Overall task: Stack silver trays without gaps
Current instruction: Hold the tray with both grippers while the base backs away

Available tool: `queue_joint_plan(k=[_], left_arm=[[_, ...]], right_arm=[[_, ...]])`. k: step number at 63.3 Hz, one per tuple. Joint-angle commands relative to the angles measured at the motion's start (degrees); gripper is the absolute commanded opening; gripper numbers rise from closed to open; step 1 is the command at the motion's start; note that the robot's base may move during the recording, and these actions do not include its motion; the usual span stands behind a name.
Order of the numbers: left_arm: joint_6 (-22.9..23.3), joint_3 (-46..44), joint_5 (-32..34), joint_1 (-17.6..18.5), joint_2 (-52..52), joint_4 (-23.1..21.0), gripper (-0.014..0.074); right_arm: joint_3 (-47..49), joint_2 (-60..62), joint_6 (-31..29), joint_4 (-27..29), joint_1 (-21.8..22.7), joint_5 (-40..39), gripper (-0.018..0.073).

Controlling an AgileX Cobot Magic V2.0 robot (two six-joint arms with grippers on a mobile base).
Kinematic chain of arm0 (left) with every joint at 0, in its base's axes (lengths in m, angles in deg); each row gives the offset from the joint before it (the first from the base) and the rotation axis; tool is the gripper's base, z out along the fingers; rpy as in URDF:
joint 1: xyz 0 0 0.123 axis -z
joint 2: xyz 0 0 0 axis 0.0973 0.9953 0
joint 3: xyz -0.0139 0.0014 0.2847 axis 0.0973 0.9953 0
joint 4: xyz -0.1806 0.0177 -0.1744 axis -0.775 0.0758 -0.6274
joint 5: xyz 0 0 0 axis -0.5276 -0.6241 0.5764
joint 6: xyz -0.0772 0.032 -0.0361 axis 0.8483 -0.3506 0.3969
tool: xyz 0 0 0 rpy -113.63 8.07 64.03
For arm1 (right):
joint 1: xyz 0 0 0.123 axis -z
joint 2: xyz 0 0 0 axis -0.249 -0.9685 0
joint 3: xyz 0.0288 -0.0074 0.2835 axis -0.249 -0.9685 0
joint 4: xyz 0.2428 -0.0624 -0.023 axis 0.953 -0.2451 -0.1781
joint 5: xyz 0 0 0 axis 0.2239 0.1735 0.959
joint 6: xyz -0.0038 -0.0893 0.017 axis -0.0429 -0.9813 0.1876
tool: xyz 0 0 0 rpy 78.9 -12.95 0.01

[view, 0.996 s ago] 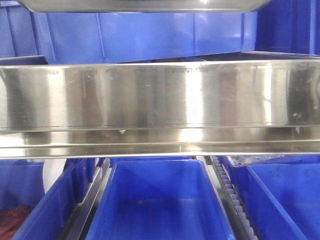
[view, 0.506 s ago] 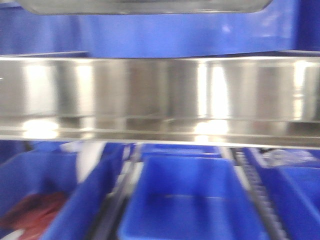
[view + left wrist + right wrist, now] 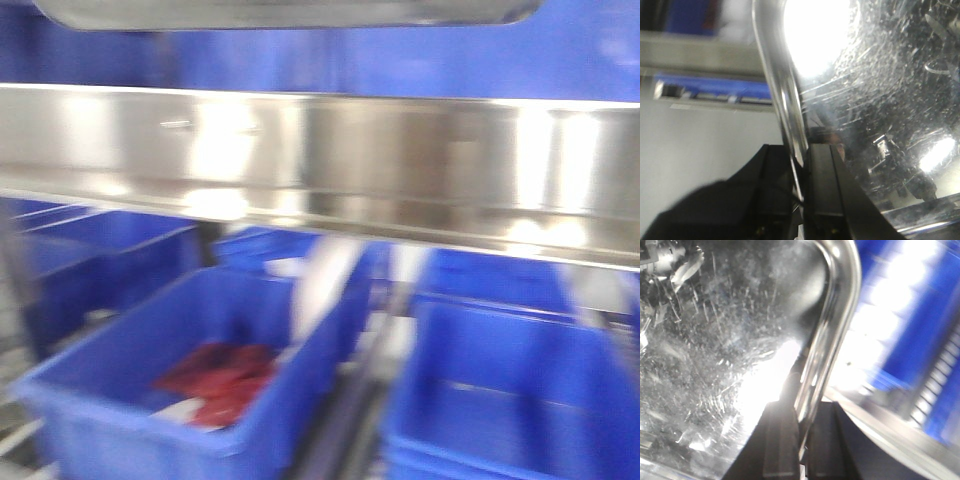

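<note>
I hold one silver tray [image 3: 290, 12] up between both arms; in the front view only its lower edge shows, along the top border. In the left wrist view my left gripper [image 3: 799, 167] is shut on the tray's rolled rim [image 3: 782, 95], one black finger on each side, with the shiny scuffed bottom [image 3: 885, 85] stretching to the right. In the right wrist view my right gripper [image 3: 804, 427] is shut on the opposite rim [image 3: 837, 325], and the scratched tray bottom [image 3: 710, 350] spreads to the left.
A long brushed-steel shelf rail [image 3: 320, 160] spans the front view below the tray. Under it stand blue plastic bins: one at the left [image 3: 130, 400] holds red material [image 3: 222, 378], another sits at the right [image 3: 500, 400]. More blue bins line the back.
The front view has swung left and is blurred: the bin with red material has shifted from the far left toward the middle. The tray keeps its place at the top edge.
</note>
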Motion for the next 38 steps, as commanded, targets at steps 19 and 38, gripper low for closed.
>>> queue_joint_plan(k=[19, 38], left_arm=[[-1.6, -1.5, -2.5, 1.1, -1.8, -1.7, -0.0041], [-1.6, -1.5, -2.5, 1.1, -1.8, -1.7, -0.0041]], right_arm=[[1.8, 2.2, -1.7, 1.5, -0.4, -1.7, 0.0057], [1.8, 2.2, -1.7, 1.5, -0.4, -1.7, 0.0057]])
